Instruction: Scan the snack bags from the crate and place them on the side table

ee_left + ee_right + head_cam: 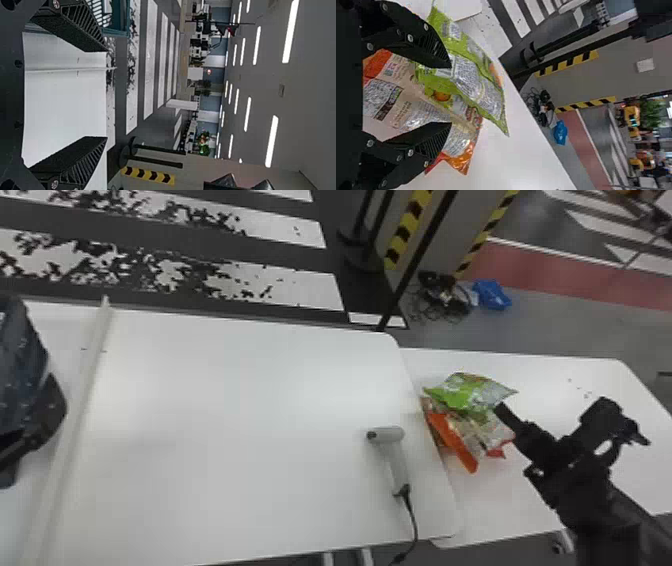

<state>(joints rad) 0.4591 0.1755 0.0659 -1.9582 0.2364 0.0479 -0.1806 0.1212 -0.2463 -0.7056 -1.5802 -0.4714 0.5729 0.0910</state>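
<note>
Overall, at least two snack bags are counted on the one side desk [620, 390]; overlap prevents an exact count. One green bag [452, 394] lies over one orange bag [451, 437], both just beside the edge of the main desk [225, 415].

The right end effector [552, 407] is at the bags; its two fingers stand well apart, nothing clamped between them. Whether either finger touches a bag cannot be told.

The left end effector [107, 94] is likewise spread wide and empty, its two fingers framing the main desk. Part of one teal crate [123, 19] shows beyond one finger.

One grey handheld scanner [393, 434] lies on the main desk, near the bags, with one black cable [413, 522] running from its handle.
</note>
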